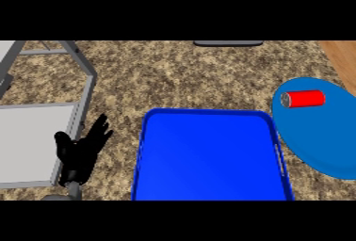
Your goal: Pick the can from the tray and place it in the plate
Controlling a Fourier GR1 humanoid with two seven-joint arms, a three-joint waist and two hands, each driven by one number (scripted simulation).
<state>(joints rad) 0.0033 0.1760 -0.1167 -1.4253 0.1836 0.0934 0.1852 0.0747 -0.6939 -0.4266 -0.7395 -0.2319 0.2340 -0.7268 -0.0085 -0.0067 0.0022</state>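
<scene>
Red can (303,99), blue plate (327,146), blue tray (208,155)

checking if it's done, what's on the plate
A red can lies on its side on the blue plate, near its far end. The plate's right edge is cut off, unseen.

We're looking down on the speckled counter (173,75), and the red can (303,99) lies on its side on the blue plate (319,146) at the right, near its far edge. The blue tray (208,155) sits just beside the plate. Our left hand (80,153) rests open at lower left, fingers up, by the grey metal frame (35,141).
</scene>
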